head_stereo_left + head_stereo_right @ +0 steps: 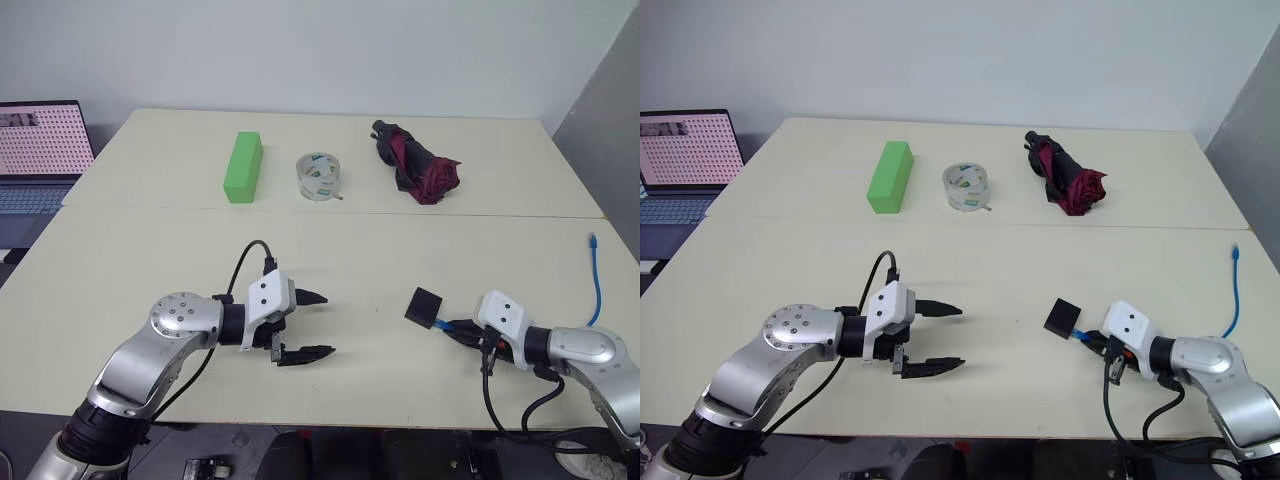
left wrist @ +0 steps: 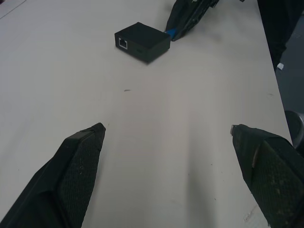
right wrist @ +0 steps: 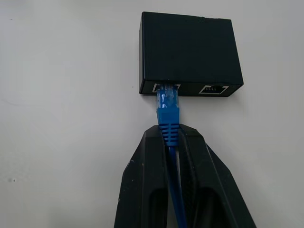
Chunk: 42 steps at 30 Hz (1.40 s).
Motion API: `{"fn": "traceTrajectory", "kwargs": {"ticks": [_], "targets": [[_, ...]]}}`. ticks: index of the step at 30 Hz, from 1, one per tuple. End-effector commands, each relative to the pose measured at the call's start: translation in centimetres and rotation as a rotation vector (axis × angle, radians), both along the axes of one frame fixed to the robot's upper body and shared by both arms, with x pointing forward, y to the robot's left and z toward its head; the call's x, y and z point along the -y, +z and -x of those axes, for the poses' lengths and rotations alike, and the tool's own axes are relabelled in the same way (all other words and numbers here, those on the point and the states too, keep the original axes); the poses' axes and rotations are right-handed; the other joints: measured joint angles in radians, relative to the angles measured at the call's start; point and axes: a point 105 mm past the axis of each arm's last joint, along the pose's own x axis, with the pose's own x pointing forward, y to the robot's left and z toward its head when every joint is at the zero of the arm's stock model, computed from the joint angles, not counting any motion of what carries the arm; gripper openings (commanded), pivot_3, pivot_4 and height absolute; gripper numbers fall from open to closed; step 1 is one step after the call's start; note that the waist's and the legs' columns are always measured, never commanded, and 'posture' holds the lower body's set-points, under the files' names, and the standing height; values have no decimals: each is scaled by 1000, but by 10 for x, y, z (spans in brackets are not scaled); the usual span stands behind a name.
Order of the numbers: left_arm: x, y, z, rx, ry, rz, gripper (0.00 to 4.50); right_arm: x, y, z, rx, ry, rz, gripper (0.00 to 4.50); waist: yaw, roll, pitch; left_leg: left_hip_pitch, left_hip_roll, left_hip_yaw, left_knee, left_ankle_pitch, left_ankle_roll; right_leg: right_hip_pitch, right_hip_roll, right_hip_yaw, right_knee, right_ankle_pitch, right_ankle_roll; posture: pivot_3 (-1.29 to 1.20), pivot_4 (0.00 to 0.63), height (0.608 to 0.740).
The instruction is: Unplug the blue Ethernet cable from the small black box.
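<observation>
The right gripper point(image 3: 172, 137) is clamped on the blue cable point(image 3: 168, 121) just behind its plug, which sits in a port of the black box point(image 3: 189, 50) right ahead of its fingertips, while the left gripper point(image 1: 305, 325) hovers with fingers spread wide, well apart from the box.

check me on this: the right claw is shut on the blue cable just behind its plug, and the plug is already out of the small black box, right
Not quite. The right claw is shut on the blue cable just behind its plug, but the plug is still seated in a port of the small black box. The right wrist view shows it.
</observation>
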Motion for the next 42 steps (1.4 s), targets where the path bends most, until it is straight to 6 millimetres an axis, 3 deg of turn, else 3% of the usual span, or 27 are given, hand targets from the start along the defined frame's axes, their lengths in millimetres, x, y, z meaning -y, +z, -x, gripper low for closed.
{"fn": "traceTrajectory", "kwargs": {"ticks": [1, 9, 17, 24, 27, 28, 29, 41, 42], "targets": [[-4, 8, -12, -31, 70, 70, 4500, -15, 29, -13, 240, 138, 106, 71, 0, 0, 0, 0, 0, 0, 0, 0, 0, 0, 0, 0, 0, 0, 0, 0, 150, 740], [-3, 27, -31, -291, 187, 338, 4500, -59, 70, -30, 694, 444, 232, 57, -1, 0, 0, -1, 0, 0, 1, 2, -3, -1, 0, -1, 1, 0, 0, 0, 150, 740], [17, 44, -29, -437, 112, 478, 4500, -94, 85, -28, 887, 614, 183, 56, -3, 0, 0, -1, 1, 0, 1, 2, -3, -1, 0, -1, 1, 0, 0, 0, 150, 740], [22, 52, -33, -479, 92, 552, 4500, -103, 90, -30, 931, 648, 163, 55, -3, 0, 0, -1, 1, 0, 2, 2, -3, -1, 0, -1, 2, 0, 0, 0, 150, 740], [19, 55, -35, -487, 93, 580, 4037, -103, 90, -31, 933, 649, 161, 55, -3, 0, 0, -1, 1, 0, 2, 2, -3, -1, 0, -1, 2, 0, 0, 0, 150, 740], [18, 56, -35, -491, 93, 587, 3634, -103, 90, -31, 934, 649, 160, 54, -3, 0, 0, -1, 1, 0, 2, 2, -3, -1, 0, -1, 2, 0, 0, 0, 150, 740], [17, 57, -36, -494, 98, 593, 3565, -103, 90, -31, 934, 648, 159, 54, -3, 0, 0, -1, 1, 0, 2, 2, -3, -1, 0, -1, 2, 0, 0, 0, 150, 740], [17, 51, -38, -499, 111, 578, 804, -109, 90, -30, 944, 654, 151, 54, -3, 0, 0, -1, 1, 0, 2, 2, -3, -1, 0, -1, 2, 0, 0, 0, 150, 740], [17, 50, -38, -497, 113, 574, 770, -110, 88, -29, 945, 667, 158, 54, -3, 0, 0, -1, 1, 0, 2, 2, -3, -1, 0, -1, 2, 0, 0, 0, 150, 740]]}}
